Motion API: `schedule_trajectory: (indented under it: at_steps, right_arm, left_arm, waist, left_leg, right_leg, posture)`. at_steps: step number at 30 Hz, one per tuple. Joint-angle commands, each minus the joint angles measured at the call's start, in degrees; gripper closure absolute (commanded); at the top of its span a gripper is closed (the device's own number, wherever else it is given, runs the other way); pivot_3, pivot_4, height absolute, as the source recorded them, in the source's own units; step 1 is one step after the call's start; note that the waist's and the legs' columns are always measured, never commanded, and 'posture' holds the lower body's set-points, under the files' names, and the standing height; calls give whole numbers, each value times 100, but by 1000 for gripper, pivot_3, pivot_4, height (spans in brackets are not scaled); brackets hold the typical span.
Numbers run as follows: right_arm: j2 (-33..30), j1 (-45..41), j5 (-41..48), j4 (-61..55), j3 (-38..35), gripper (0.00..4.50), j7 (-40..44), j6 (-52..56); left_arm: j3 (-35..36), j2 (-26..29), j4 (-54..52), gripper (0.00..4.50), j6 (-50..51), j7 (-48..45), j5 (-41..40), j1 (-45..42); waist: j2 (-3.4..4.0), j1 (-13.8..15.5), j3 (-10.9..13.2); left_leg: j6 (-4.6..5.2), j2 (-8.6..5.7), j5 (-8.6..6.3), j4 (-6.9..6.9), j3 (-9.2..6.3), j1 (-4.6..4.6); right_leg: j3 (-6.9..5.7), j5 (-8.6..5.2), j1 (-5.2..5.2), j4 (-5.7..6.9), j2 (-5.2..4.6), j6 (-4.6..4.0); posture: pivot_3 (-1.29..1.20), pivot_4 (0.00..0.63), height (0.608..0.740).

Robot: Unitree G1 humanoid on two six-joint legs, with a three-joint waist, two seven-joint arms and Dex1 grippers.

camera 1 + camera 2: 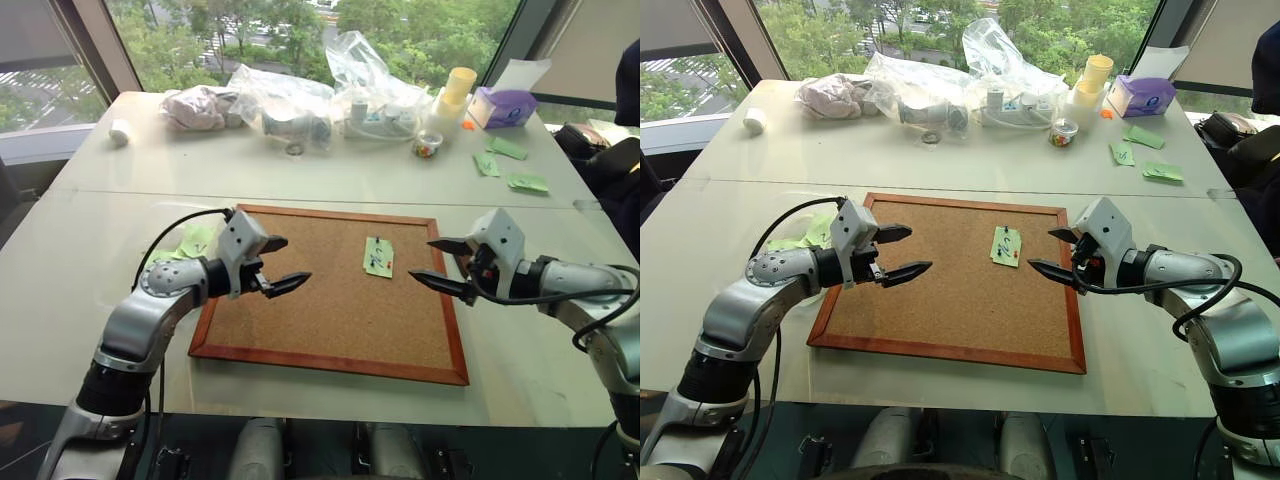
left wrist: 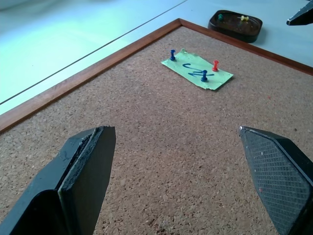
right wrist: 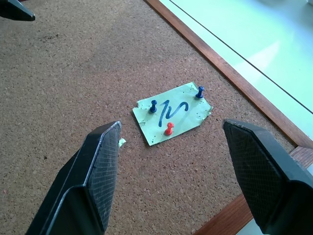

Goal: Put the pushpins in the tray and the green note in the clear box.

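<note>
On the cork board (image 1: 330, 300), 3 pushpins (image 3: 169, 129) hold the green note (image 3: 172, 113).

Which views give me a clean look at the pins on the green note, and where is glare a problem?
Right wrist view: green note sharp, two blue pushpins and a red one distinct. Left wrist view: note farther off but pins readable; pale glare on the table. Eye views: bright windows behind, pins mere specks.
</note>
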Motion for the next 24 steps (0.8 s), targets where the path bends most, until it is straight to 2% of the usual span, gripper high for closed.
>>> schedule_trajectory:
  at_steps: [1, 19, 24]
  right_arm:
    - [-36, -65, -3, -69, -96, 1100, 6, -79]
    - [-31, -10, -6, -113, -108, 1100, -20, -86]
    - [-4, 4, -11, -121, -76, 1100, -38, -85]
  left_arm:
    - [63, 36, -134, 72, -75, -103, -105, -43]
    - [-52, -22, -220, 72, 41, -81, -143, -91]
    - [-364, -174, -100, 72, -164, -83, 48, -127]
  waist:
    - [0, -1, 0]
    - [0, 0, 0]
    - [0, 5, 0]
  left_leg:
    - [0, 0, 0, 0, 0, 0]
    - [0, 0, 0, 0, 0, 0]
    - [0, 0, 0, 0, 0, 0]
  right_leg:
    - [0, 0, 0, 0, 0, 0]
    - [0, 0, 0, 0, 0, 0]
    - [0, 0, 0, 0, 0, 0]
  posture:
    - [0, 150, 740]
    - [0, 150, 740]
    - [0, 150, 740]
